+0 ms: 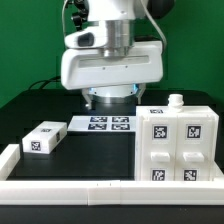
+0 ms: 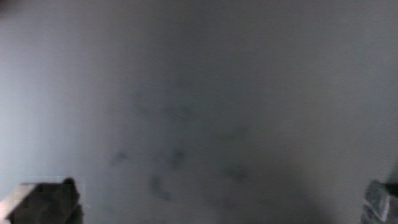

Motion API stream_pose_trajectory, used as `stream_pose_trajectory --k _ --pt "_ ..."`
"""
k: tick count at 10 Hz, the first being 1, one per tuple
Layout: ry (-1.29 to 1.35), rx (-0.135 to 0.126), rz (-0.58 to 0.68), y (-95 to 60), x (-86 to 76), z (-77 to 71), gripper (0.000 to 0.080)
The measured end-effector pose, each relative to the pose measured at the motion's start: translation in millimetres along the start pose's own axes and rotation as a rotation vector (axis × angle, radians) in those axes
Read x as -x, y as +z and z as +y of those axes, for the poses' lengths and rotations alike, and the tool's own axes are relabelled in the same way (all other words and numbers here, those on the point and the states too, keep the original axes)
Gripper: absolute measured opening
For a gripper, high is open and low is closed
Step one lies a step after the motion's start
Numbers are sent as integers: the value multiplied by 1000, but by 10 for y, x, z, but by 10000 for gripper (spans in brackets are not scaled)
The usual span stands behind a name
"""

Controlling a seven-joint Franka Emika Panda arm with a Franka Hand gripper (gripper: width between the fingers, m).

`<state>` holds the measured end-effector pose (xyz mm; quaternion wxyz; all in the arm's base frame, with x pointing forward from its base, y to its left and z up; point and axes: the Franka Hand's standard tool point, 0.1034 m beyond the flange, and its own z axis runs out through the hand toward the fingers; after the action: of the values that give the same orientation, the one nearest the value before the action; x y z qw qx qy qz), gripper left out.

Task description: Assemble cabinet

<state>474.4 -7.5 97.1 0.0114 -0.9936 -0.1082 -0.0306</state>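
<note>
Cabinet (image 1: 180, 145): one unit, upright on the worktop (image 1: 90, 165), just beside the marker board (image 1: 109, 124) on the exterior view's right. One drawer block (image 1: 44, 138) lies on that board's opposite side. One tool (image 2: 214, 200), jaws wide apart.

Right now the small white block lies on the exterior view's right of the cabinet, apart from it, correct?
No. The exterior view shows the small white block on the exterior view's left of the cabinet, apart from it.
</note>
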Motion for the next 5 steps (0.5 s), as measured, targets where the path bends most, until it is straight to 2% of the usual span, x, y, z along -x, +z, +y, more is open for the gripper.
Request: stream_pose_trajectory --k 1,3,4,5 --pt "-11 -3 -1 6 -7 -42 797" --pt "150 -8 0 9 -7 -51 797" --pt "202 -10 -5 27 13 -29 797" --pt "258 -12 -15 72 80 67 797"
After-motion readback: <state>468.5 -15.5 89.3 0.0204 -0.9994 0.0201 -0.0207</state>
